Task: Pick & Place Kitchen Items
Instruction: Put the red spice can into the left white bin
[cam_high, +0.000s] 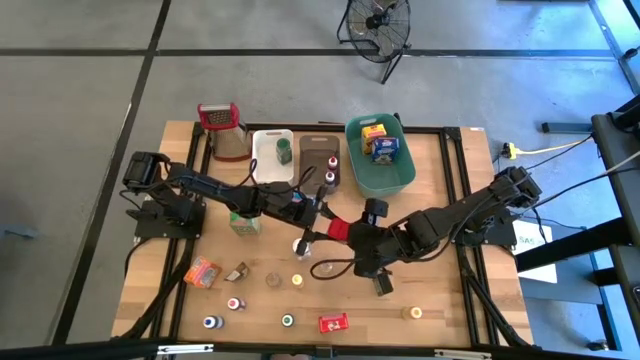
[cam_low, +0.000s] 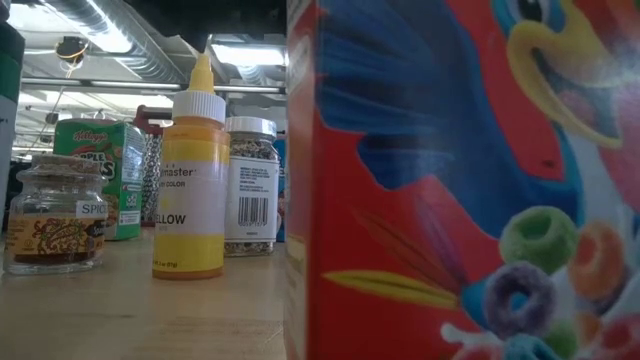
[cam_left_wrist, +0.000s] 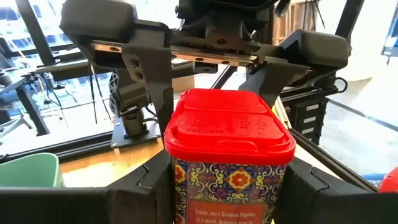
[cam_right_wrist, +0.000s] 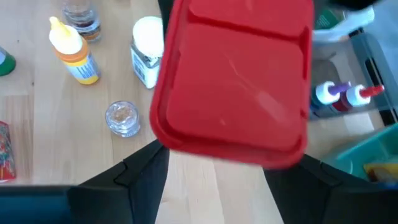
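A tin with a red lid (cam_high: 338, 228) and a patterned body hangs above the middle of the table, between my two arms. My left gripper (cam_left_wrist: 229, 186) reaches in from the left and is shut on the tin (cam_left_wrist: 230, 143). My right gripper (cam_right_wrist: 217, 168) comes from the right, slanting down, and is part open at the same tin (cam_right_wrist: 233, 81). Several more kitchen items, small jars, bottles and boxes, stand on the near half of the table. The low view shows neither gripper. My left gripper pinches the tin's patterned body (cam_left_wrist: 183, 186) below the lid between its two fingers. The fingers lie level and come from the table's left. The tin stands upright, lifted clear of the table. My right gripper has its fingers (cam_left_wrist: 146, 93) open at two opposite sides of the tin's top, by the red lid's far edge (cam_left_wrist: 180, 102). It slants down from the table's right. In its own wrist view the lid (cam_right_wrist: 186, 140) hides the fingertips.
At the far edge stand a steel grater (cam_high: 222, 130), a white bin (cam_high: 262, 165), a brown bin (cam_high: 312, 150) and a teal bin (cam_high: 385, 178) with boxes in it. A green box (cam_high: 245, 222), an orange packet (cam_high: 203, 272) and a red box (cam_high: 333, 322) lie nearer.
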